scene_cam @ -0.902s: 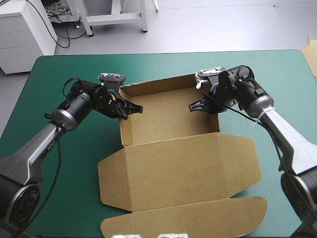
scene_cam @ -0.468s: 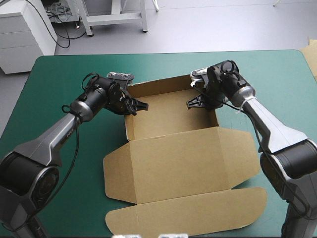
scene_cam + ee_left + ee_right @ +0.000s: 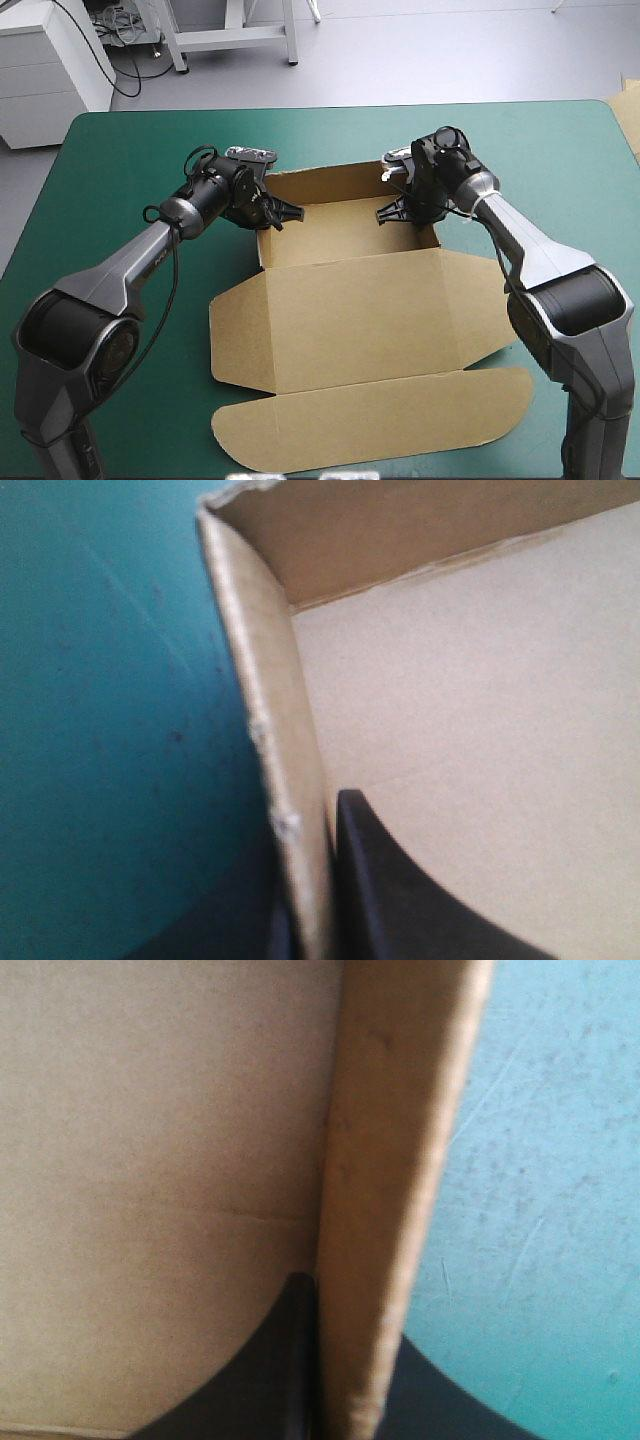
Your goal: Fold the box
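Brown box (image 3: 350,300) sits centre of table (image 3: 120,160), an open tray w/ lid flat, left gripper (image 3: 287,213) & right gripper (image 3: 388,213) each pinching a side wall to set it; next prob. needs clean release.

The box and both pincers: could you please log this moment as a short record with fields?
box: brown, an open tray with walls raised, toward the table's far edge
lid: flat on the cover, nearer the robot than the tray, flaps spread
left pincer: shut on the left wall, one finger inside, one outside
right pincer: shut on the right wall, one finger inside, one outside
table: teal-green cover
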### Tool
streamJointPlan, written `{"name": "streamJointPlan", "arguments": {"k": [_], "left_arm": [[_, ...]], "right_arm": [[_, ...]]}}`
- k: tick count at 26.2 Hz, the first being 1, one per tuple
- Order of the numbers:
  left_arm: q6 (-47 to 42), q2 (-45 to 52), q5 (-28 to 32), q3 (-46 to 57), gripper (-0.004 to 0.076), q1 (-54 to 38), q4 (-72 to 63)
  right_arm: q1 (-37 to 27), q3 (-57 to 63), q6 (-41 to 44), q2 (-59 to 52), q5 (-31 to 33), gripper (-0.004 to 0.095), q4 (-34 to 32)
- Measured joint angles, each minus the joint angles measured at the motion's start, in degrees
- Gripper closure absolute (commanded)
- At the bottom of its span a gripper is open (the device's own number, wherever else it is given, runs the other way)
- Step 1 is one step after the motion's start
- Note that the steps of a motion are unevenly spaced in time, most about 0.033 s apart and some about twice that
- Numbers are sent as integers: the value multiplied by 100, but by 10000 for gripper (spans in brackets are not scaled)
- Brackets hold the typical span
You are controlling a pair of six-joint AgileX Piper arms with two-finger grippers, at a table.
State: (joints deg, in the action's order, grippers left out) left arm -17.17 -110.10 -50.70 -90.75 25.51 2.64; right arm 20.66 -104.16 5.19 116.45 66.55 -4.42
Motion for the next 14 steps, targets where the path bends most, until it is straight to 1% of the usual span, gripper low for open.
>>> {"name": "streamJointPlan", "arguments": {"k": [1,4,8,9,10,12,14], "left_arm": [[11,-4,1,0,682,0,0],[81,-11,18,0,593,0,19],[316,-49,60,0,463,19,68],[365,-87,66,0,446,26,70],[406,-93,37,-7,422,26,70],[480,-134,-154,-140,421,26,70],[484,-199,-529,-386,421,16,15]], "right_arm": [[0,0,-43,0,0,866,0],[0,0,-152,0,-7,765,0],[0,-73,-257,24,-118,599,-52],[0,-122,-287,37,-118,559,-46],[0,-185,-295,50,-103,489,-40],[5,-475,-308,97,4,433,51],[16,-808,-308,102,181,427,85]]}}
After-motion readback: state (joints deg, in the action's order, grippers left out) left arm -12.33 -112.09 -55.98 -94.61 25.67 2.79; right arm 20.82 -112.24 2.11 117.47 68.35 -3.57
